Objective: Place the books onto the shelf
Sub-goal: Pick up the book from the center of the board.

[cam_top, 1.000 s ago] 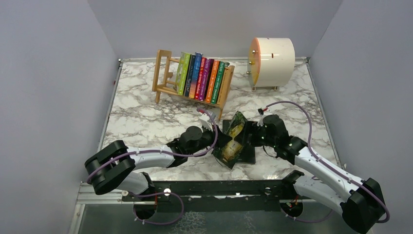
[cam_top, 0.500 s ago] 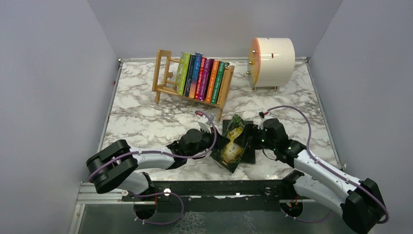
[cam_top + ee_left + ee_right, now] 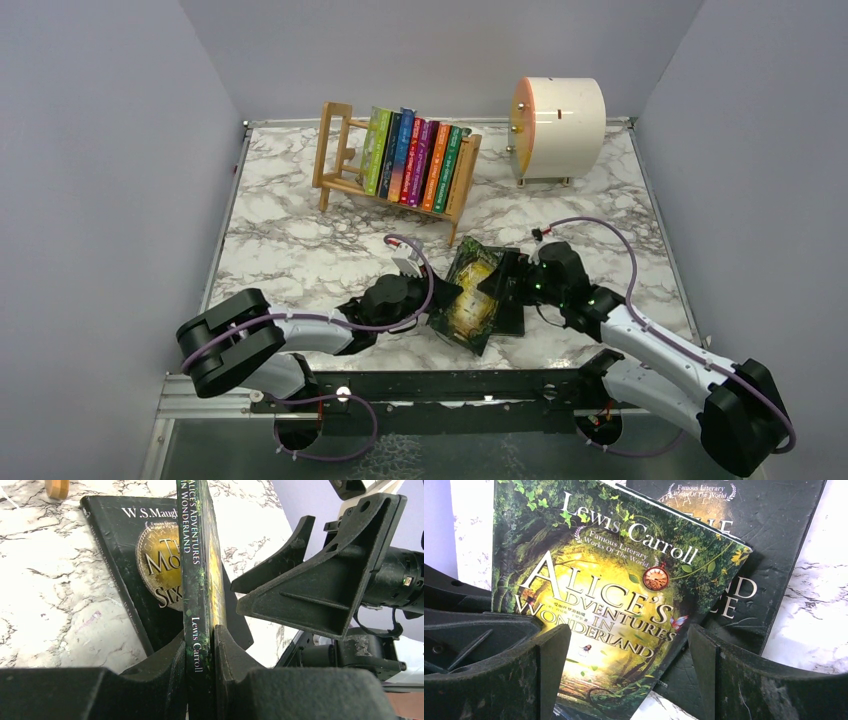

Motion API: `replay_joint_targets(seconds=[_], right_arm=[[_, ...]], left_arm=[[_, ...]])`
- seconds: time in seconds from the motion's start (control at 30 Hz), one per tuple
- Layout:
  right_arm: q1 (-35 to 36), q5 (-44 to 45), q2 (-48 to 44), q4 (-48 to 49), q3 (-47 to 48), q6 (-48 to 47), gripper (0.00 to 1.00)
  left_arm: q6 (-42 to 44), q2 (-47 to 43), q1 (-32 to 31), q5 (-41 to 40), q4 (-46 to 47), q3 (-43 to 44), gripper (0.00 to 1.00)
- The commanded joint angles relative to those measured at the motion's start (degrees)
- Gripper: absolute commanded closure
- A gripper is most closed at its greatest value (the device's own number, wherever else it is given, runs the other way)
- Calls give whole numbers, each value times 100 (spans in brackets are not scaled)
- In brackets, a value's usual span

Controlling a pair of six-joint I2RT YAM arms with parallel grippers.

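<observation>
Marble table (image 3: 290,250): left claw (image 3: 200,632) pinches the green book (image 3: 196,555), right claw (image 3: 629,637) gapes wide beside it.

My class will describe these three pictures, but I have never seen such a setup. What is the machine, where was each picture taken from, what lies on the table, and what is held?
Two robot arms are bolted at the near edge of a marble table. The wide picture looks down from above and behind them; the two close-ups come from a camera on each wrist. At the back stand a wooden shelf holding a row of books, and a cream drum. Near the arms a black book lies flat. The left gripper is shut on the spine of the Alice book, holding it partly over the black one. The right gripper is open, facing that book's cover.
</observation>
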Motion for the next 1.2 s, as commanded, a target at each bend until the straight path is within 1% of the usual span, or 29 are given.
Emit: replay_joint_targets(seconds=[0.0,0.57,0.87,1.17], right_arm=[[8,-174,112,280,-143,164,14],[4,-117,512,493,-293,591,14],[-23,-297,703,818,-314,637,14],[-32,-265,840,981,-177,514,14]], left_arm=[[151,203,32,-425,-97,-116,100],[-16,555,153,-338,-23,-191,100],[-16,637,206,-205,-25,-136,100],[63,745,211,91,-5,-25,90]])
